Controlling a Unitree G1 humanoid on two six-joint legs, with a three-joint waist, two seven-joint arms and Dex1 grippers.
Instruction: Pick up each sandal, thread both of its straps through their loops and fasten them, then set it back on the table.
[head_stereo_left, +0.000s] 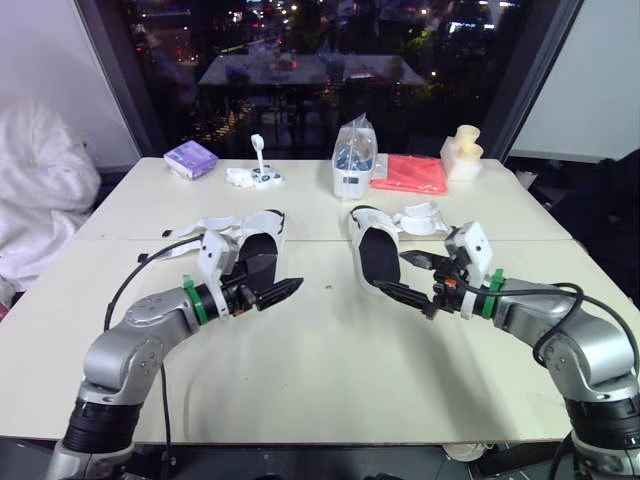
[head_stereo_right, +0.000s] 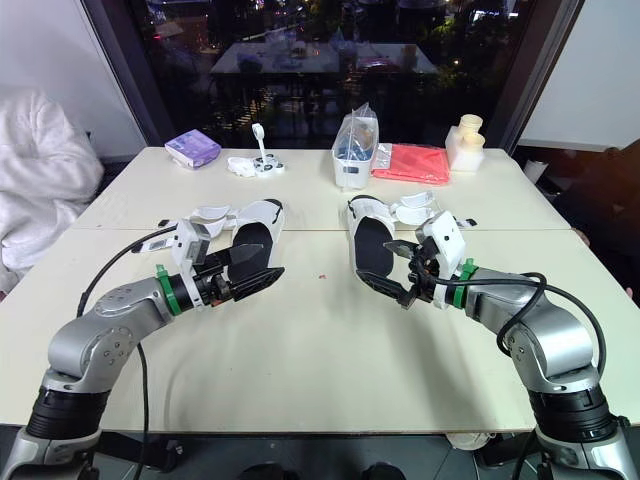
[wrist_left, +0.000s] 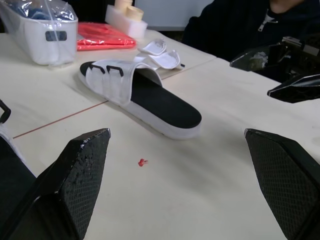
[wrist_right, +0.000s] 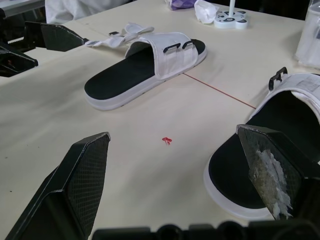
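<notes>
Two white sandals with black footbeds lie on the table (head_stereo_left: 320, 380). The left sandal (head_stereo_left: 258, 245) has its loose straps (head_stereo_left: 215, 222) spread to its left. The right sandal (head_stereo_left: 372, 255) has its straps (head_stereo_left: 420, 217) lying open to its right. My left gripper (head_stereo_left: 275, 278) hovers open and empty over the left sandal's heel end. My right gripper (head_stereo_left: 392, 272) is open and empty just right of the right sandal's heel. The left wrist view looks across at the right sandal (wrist_left: 150, 97). Both sandals (wrist_right: 140, 70) show in the right wrist view.
Along the far side stand a purple box (head_stereo_left: 190, 158), a small white holder with a stick (head_stereo_left: 255, 175), a white bin with a plastic bag (head_stereo_left: 353, 165), a red cloth (head_stereo_left: 410, 173) and cream foam blocks (head_stereo_left: 462, 155). A tiny red speck (head_stereo_left: 327, 289) lies between the sandals.
</notes>
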